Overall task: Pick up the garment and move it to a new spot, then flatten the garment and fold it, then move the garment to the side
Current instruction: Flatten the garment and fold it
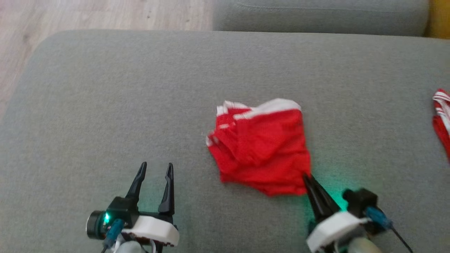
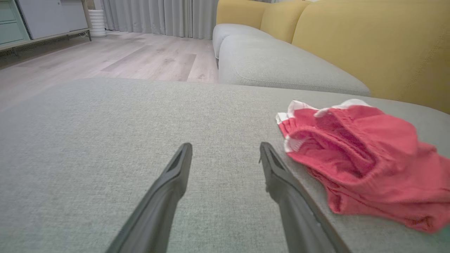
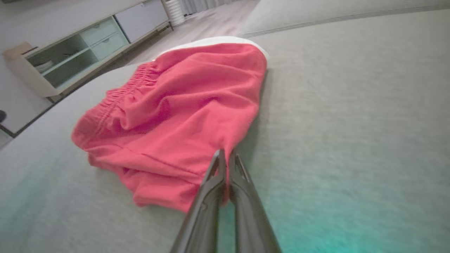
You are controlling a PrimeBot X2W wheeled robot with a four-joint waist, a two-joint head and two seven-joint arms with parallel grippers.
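Note:
The garment (image 1: 262, 146) is a pair of red shorts with white trim, lying crumpled on the grey sofa cushion (image 1: 140, 105). My right gripper (image 1: 306, 177) is shut on the garment's near right corner; in the right wrist view its fingertips pinch the red cloth (image 3: 182, 116) at the gripper (image 3: 226, 156). My left gripper (image 1: 156, 168) hovers open over bare cushion to the left of the garment, holding nothing. In the left wrist view the open gripper (image 2: 225, 151) points past the garment (image 2: 362, 161), which lies to its right.
Another red and white striped cloth (image 1: 443, 119) lies at the cushion's right edge. A second grey cushion (image 1: 316, 15) sits beyond, with yellow backrests (image 2: 369, 45). Wooden floor (image 1: 88, 15) is at the far left, and a low cabinet (image 3: 81, 49) stands across the room.

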